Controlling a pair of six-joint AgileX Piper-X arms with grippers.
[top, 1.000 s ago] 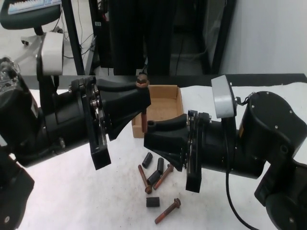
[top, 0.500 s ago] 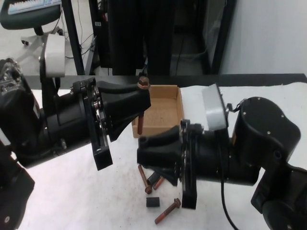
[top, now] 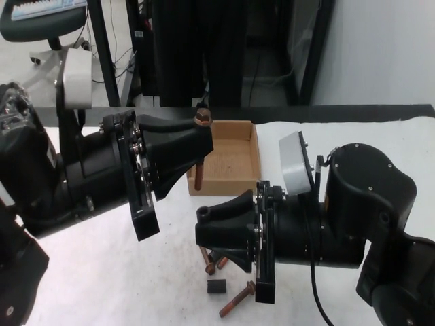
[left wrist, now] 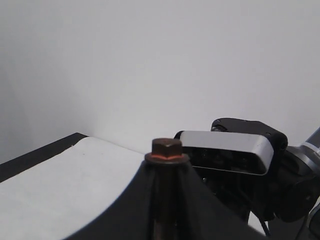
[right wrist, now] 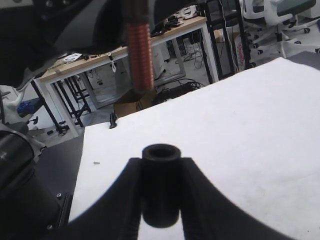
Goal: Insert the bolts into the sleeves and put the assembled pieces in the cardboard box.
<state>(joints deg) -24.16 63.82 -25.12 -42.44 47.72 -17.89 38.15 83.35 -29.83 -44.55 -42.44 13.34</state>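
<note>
My left gripper (top: 202,138) is shut on a copper bolt (top: 198,173) that hangs upright, hex head (left wrist: 166,149) on top, in front of the cardboard box (top: 234,157). My right gripper (top: 206,221) is shut on a black sleeve (top: 203,214) held upright with its bore up, below the bolt and nearer to me. In the right wrist view the sleeve (right wrist: 161,186) stands between the fingers, and the bolt's threaded shank (right wrist: 139,55) hangs above and beyond it, apart from it.
Loose parts lie on the white bench under the right arm: a bolt (top: 236,299), a black sleeve (top: 216,286) and more bolts (top: 206,261). The box stands at the back middle. The right arm's wrist camera (left wrist: 227,151) faces the left gripper.
The right gripper with the sleeve has dropped and come toward the near side, away from the bolt's lower end. The left arm and its bolt have hardly moved.
</note>
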